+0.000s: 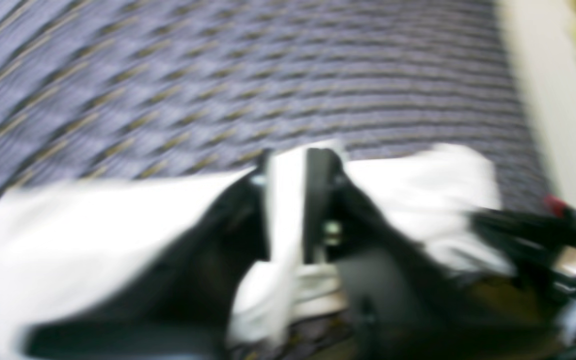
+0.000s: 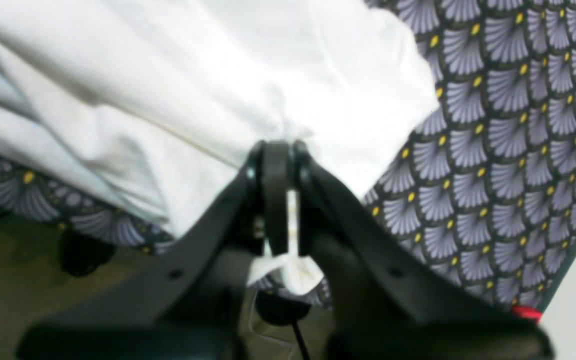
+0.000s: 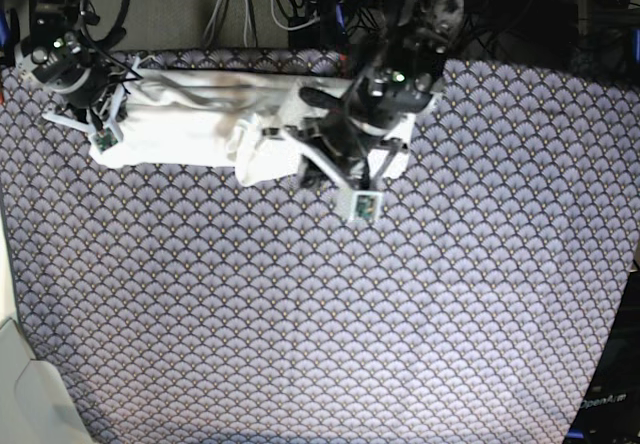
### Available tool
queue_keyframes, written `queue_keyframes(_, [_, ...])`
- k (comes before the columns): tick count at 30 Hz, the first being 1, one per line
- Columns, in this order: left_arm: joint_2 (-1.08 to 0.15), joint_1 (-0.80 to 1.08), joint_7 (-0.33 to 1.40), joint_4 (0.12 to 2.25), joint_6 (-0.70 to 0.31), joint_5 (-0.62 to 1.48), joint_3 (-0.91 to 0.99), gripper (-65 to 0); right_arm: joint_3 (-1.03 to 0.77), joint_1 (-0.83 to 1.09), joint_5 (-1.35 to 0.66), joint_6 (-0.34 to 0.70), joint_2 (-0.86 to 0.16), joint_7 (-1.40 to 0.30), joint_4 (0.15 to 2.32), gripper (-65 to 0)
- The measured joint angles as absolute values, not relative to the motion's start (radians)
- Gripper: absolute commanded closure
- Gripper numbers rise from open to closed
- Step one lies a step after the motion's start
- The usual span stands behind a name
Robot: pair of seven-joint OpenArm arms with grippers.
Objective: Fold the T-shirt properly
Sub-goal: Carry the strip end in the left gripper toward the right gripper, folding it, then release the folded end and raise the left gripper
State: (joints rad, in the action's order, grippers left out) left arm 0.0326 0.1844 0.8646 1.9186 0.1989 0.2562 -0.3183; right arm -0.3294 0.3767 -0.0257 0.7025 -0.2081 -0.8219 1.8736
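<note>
T-shirt: lying as a long white bundle along the far edge of the counter, stretching from the far left corner toward the middle; only plain white cloth is showing, bunched and creased.
Counter: wearing a cloth patterned with grey-violet fans and yellow dots; the whole near part is showing only this pattern.
Left arm's jaws: in the blurred left wrist view they are pressing together on a strip of white T-shirt cloth, which is running between the two black fingers and spilling out on both sides.
Left arm in the base view: reaching down over the right end of the T-shirt, covering part of it, with its wrist camera module pointing toward the near side.
Right arm's jaws: closing tight on a pinch of white cloth, a small tuft sticking out behind the fingers.
Right arm in the base view: sitting at the far left corner, at the left end of the T-shirt.
Cables: trailing on the floor beyond the far edge of the counter.
</note>
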Motion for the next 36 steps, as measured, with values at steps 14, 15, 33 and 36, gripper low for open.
queue_keyframes(14, [0.027, 0.185, 0.992, 1.733, 0.192, 0.252, -0.408, -0.4, -0.329, 0.377, -0.026, 0.702, -0.208, -0.823, 1.873, 0.0])
queue_keyframes(15, [0.021, 0.169, 1.018, 1.735, 0.186, 0.27, -0.447, -0.4, -0.329, 0.377, -0.026, 0.702, -0.207, -0.822, 1.874, 0.0])
queue_keyframes(33, [-0.167, 0.28, 0.926, 1.924, 0.187, 0.266, -0.167, -0.4, -0.336, 0.377, -0.025, 0.702, -0.21, -0.827, 1.874, -14.8])
queue_keyframes(36, [-0.185, 0.29, 0.926, 1.912, 0.187, 0.266, -0.12, -0.4, -0.336, 0.377, -0.025, 0.702, -0.21, -0.827, 1.874, -29.1])
